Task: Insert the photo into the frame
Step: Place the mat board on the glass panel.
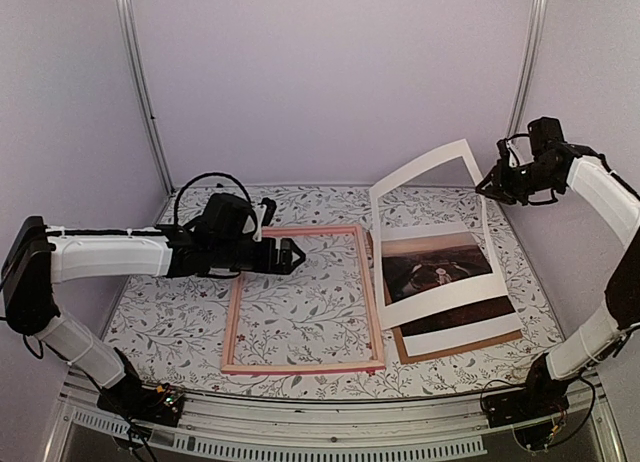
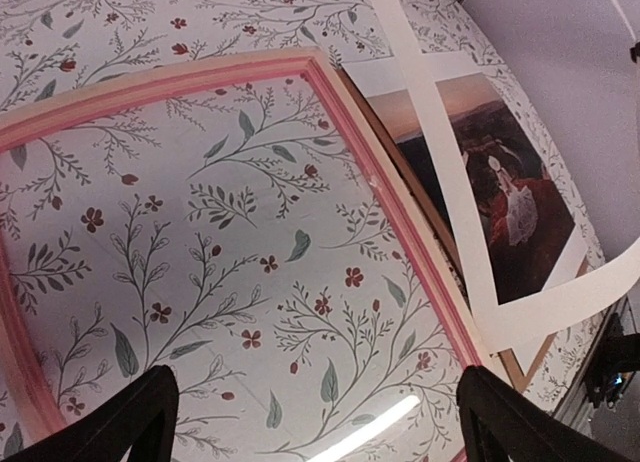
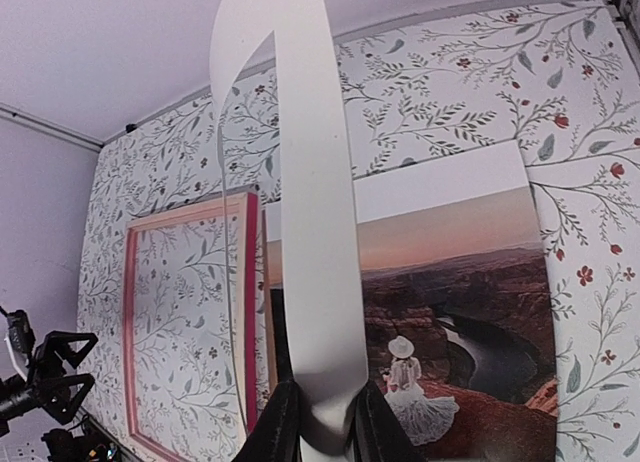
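The thin-railed pink wooden rectangular frame [image 1: 231,322] lies flat on the counter [image 1: 170,312], which is covered in a white cloth printed with leafy sprigs and small red flowers; the cloth shows through the frame's opening. Just beside the frame's right rail lies the photo [image 1: 440,265], a rectangular print of a reddish-brown canyon at dusk with a figure in a white dress and hat in the middle. It is outside the frame, face up on a plain brown hardboard backing [image 1: 440,352] whose near edge sticks out from beneath it. Over the far part of the frame's opening hovers the left end effector [image 1: 290,254], its fingers spread wide with nothing between them. To the right of the frame, past the photo's far corner and well above the counter, the right end effector [image 1: 487,189] is pinched closed on the right-hand strip of a white mat board [image 1: 420,168] of thin card with a rectangular window, near its far corner. The mat board is tilted up and bowed, and its near strip rests across the near part of the photo, beside the frame's right rail.
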`<move>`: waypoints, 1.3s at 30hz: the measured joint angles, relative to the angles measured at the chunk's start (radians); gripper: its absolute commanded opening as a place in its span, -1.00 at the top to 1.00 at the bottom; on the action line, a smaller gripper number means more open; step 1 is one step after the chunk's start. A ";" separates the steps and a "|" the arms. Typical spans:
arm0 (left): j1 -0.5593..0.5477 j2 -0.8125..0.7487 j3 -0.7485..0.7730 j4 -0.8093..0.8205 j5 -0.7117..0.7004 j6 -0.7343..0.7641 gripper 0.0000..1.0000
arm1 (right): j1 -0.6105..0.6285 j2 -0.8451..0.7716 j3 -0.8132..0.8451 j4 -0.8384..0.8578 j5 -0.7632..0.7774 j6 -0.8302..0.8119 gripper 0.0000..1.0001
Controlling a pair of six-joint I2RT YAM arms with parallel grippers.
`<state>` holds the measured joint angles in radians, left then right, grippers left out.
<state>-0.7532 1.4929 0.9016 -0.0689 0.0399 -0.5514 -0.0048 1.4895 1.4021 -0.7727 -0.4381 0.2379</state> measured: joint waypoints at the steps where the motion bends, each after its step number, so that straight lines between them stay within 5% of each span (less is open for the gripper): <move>1: -0.002 0.000 0.000 0.005 0.001 -0.002 -0.99 | 0.014 0.000 0.018 -0.005 -0.008 0.006 0.63; 22: 0.000 -0.167 -0.003 -0.093 -0.304 -0.071 -0.99 | 0.302 0.068 0.355 -0.049 -0.043 0.119 0.64; 33: 0.106 -0.463 -0.140 -0.165 -0.427 -0.120 -0.99 | 0.422 0.133 0.041 0.203 -0.032 0.288 0.60; 39: 0.115 -0.478 -0.198 -0.169 -0.399 -0.140 -0.99 | 0.473 0.217 -0.102 0.349 -0.005 0.392 0.53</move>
<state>-0.6384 1.0153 0.7036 -0.2375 -0.3595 -0.6910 0.4686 1.7065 1.3003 -0.4236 -0.4427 0.6300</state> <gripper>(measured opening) 0.996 0.223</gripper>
